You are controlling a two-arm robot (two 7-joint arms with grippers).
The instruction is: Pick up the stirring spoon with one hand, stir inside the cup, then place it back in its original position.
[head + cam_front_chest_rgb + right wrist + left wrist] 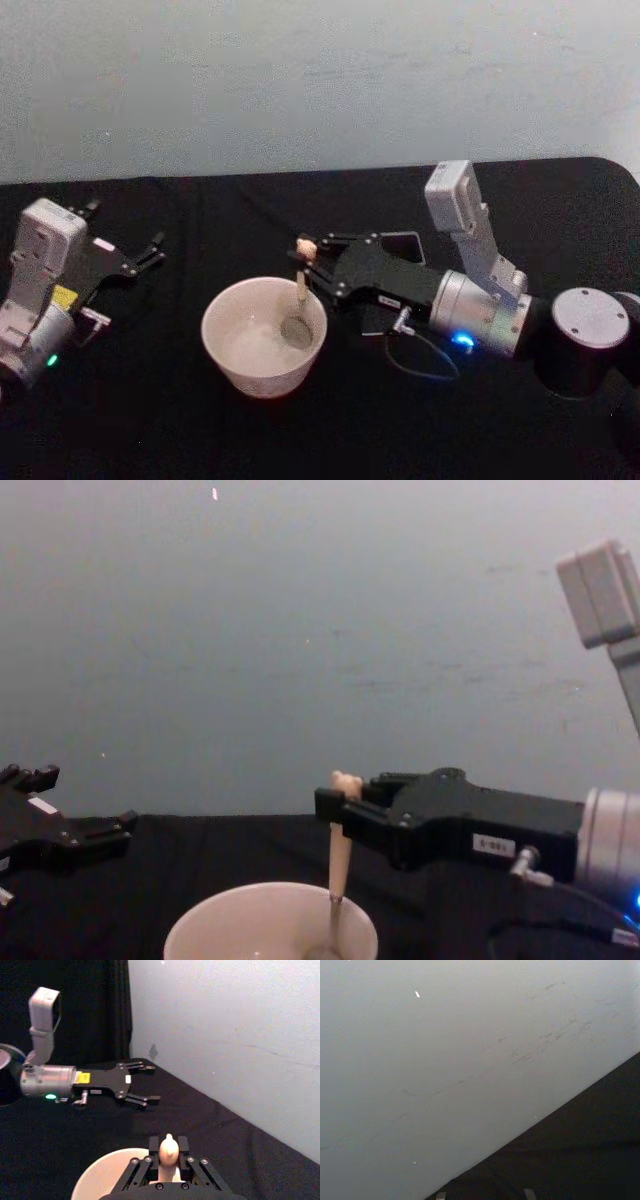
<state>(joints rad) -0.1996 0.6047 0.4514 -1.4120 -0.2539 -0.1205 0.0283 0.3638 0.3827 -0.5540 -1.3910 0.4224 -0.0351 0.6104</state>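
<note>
Mid-stir: spoon [299, 290] is pinched by the right gripper [318, 265] and dipped in the cup [262, 378], circling's needed next; left gripper [125, 228] is parked, spread.

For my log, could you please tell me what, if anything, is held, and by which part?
The right hand grips the stirring spoon by its upper handle, below the bear head; the left hand is open, empty.

Dim, flat even light, soft shadows
</note>
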